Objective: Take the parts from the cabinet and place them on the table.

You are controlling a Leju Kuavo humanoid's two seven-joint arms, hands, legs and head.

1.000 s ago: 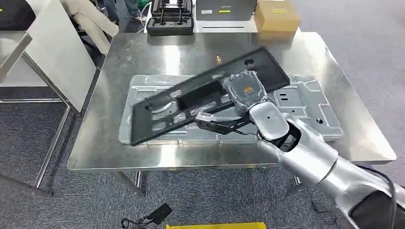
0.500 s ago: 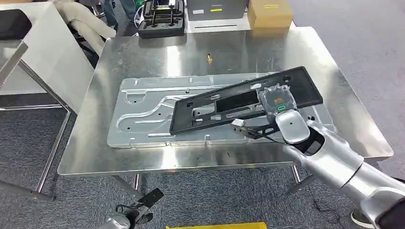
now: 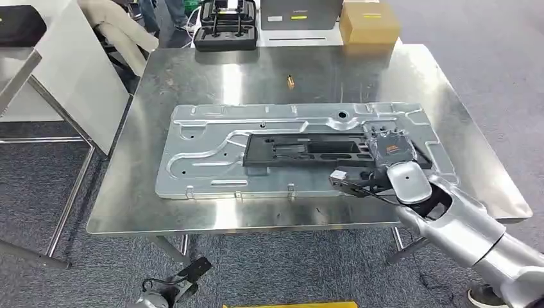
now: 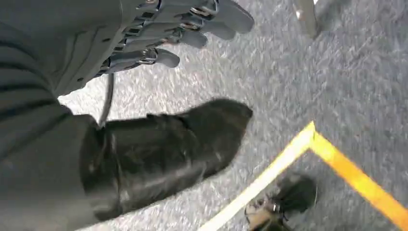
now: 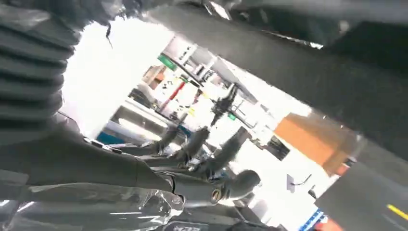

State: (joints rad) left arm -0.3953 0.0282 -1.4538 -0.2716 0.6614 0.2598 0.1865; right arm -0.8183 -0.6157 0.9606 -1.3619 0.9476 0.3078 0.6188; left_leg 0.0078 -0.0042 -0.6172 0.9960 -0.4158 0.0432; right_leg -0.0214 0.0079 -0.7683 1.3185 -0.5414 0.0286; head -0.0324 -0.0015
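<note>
Lying flat on the silver stamped panel (image 3: 212, 147), the black bracket part (image 3: 301, 149) has its right end gripped by the right hand (image 3: 388, 149). The panel rests on the steel table (image 3: 212, 77). The left hand (image 4: 183, 29) hangs beside the table over the floor, fingers loosely curled, holding nothing.

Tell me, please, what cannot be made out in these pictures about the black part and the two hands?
- Right hand: head view, its back covers the fingers, so its grip on the black part is hidden.
- Black part's right end: head view, under that hand.
- Right wrist view: blurred and glare-washed; what the fingers touch is unclear.
- Left hand: left wrist view, motion-blurred, cut by the top edge.
- Small brass item on the table: too small.
</note>
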